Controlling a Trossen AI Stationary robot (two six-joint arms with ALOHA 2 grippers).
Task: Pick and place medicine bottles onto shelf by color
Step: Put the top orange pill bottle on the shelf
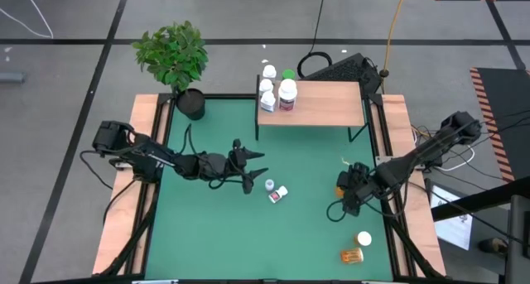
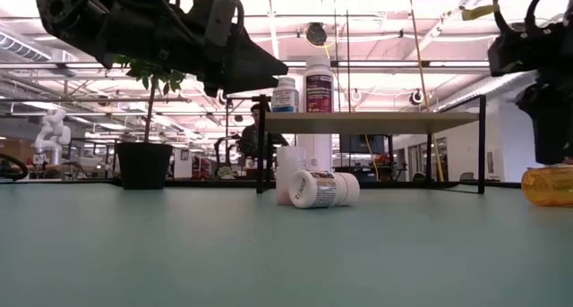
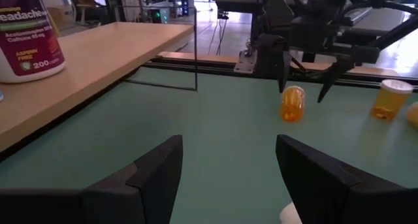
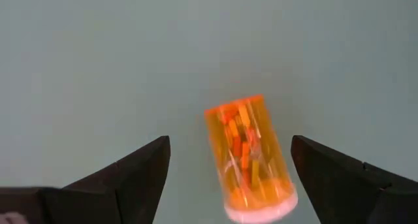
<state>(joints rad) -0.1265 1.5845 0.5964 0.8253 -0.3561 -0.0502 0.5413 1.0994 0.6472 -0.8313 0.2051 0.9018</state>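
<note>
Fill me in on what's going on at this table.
Two robot arms are sorting pill bottles onto a small wooden shelf, where several white bottles already stand. The right gripper hangs open above a lying amber bottle on the green mat. The left gripper is open, empty, near two white bottles mid-mat.

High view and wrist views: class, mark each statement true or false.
1. The shelf holds only amber bottles. False: white bottles stand on it.
2. An amber bottle lies on its side between the open jaws of the right gripper. True.
3. The left gripper grips a bottle. False: its jaws are open and empty.
4. A small white bottle lies on the green mat. True.
</note>
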